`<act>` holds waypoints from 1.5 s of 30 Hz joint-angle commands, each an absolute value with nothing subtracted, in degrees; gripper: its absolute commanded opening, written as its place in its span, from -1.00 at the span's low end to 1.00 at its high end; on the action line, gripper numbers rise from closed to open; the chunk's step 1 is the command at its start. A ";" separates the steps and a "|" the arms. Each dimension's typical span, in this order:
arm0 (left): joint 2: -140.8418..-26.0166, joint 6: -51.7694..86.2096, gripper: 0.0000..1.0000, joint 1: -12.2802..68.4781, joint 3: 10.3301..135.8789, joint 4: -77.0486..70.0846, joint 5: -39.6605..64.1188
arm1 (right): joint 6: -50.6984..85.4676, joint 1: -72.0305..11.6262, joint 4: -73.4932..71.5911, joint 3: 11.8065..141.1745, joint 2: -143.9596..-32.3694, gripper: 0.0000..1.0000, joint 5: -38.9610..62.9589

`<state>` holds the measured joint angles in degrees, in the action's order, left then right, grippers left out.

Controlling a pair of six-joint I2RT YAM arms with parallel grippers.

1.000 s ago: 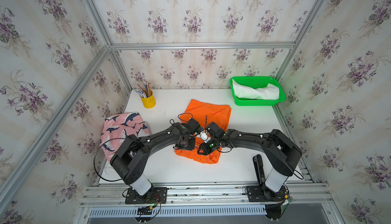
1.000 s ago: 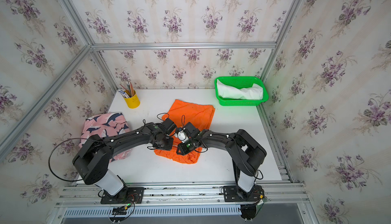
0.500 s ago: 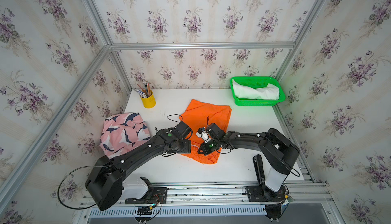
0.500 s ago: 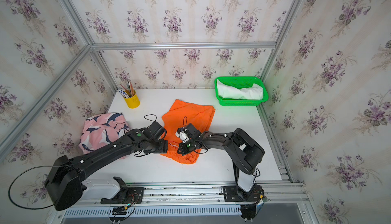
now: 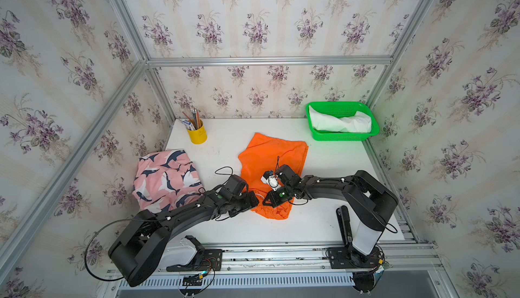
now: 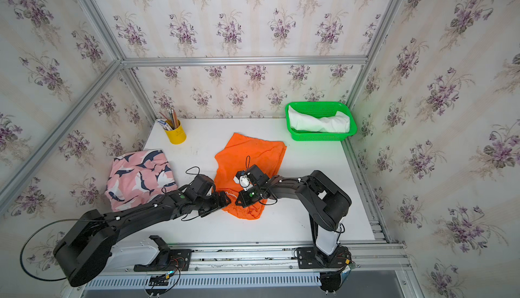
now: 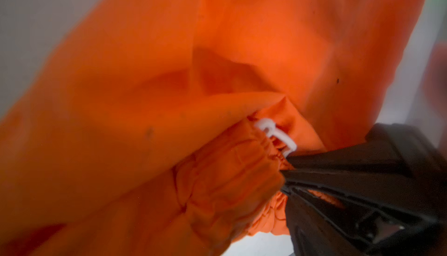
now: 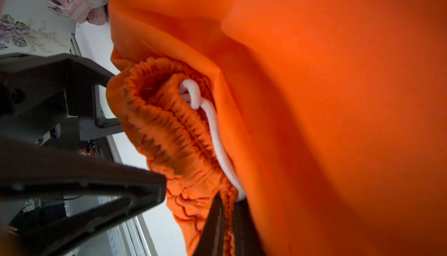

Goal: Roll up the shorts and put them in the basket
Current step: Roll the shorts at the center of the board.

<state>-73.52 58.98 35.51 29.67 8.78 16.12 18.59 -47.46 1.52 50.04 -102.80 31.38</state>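
The orange shorts (image 5: 274,156) lie spread on the middle of the white table (image 5: 323,220), with their elastic waistband (image 8: 169,126) and white drawstring (image 8: 212,126) bunched at the near end. My right gripper (image 5: 266,200) is shut on that waistband, its two black fingers (image 8: 215,221) pinching the gathered cloth. Facing it at the bunch's left edge, my left gripper (image 5: 252,199) is open, its fingers (image 8: 104,184) spread and holding nothing. The pink shark-print shorts (image 5: 166,178) are heaped at the table's left edge. The white shorts (image 5: 337,123) lie in the basket.
A green basket (image 5: 342,137) stands at the back right corner. A yellow cup of pencils (image 5: 198,134) stands at the back left. An aluminium rail (image 5: 281,254) runs along the front edge. Patterned walls close in the left, back and right sides.
My left gripper has opened and let go of the orange cloth. Its arm has swung out, with the elbow now farther to the front left. The right gripper has kept its hold in place.
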 commanded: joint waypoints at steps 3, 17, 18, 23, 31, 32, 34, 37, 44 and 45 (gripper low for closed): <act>-73.68 58.92 0.57 33.61 29.18 6.38 16.15 | 15.86 -47.24 9.37 49.40 -102.77 -1.00 30.53; -75.70 53.20 -0.28 32.71 34.87 16.91 13.26 | 13.95 -47.59 13.96 50.57 -94.07 -0.49 19.93; -75.61 53.03 -0.30 32.70 35.34 17.57 13.27 | 13.35 -47.92 15.04 50.75 -91.87 -0.34 16.79; -75.42 52.64 -0.33 32.71 37.24 20.39 14.38 | 9.84 -51.01 18.82 51.08 -81.95 -0.10 2.37; -75.57 52.56 -0.34 32.69 39.59 23.01 17.11 | 1.16 -66.53 11.86 48.98 -79.16 0.21 -12.09; -75.68 52.56 -0.35 32.65 39.80 23.24 17.47 | 0.54 -68.20 10.55 48.79 -80.04 0.26 -14.74; -75.87 52.64 -0.35 32.56 40.38 23.84 18.44 | -1.36 -71.86 6.91 48.07 -82.16 0.46 -19.80; -75.94 52.56 -0.35 32.52 41.00 24.59 19.68 | -4.20 -75.47 1.01 46.26 -85.26 0.57 -26.13; -76.59 52.55 -0.36 31.89 41.90 25.64 22.89 | -12.63 -79.82 -13.20 40.99 -91.97 0.70 -35.93; -76.73 52.56 -0.35 31.85 41.92 25.74 23.33 | -14.15 -80.02 -14.84 40.62 -93.37 0.70 -37.18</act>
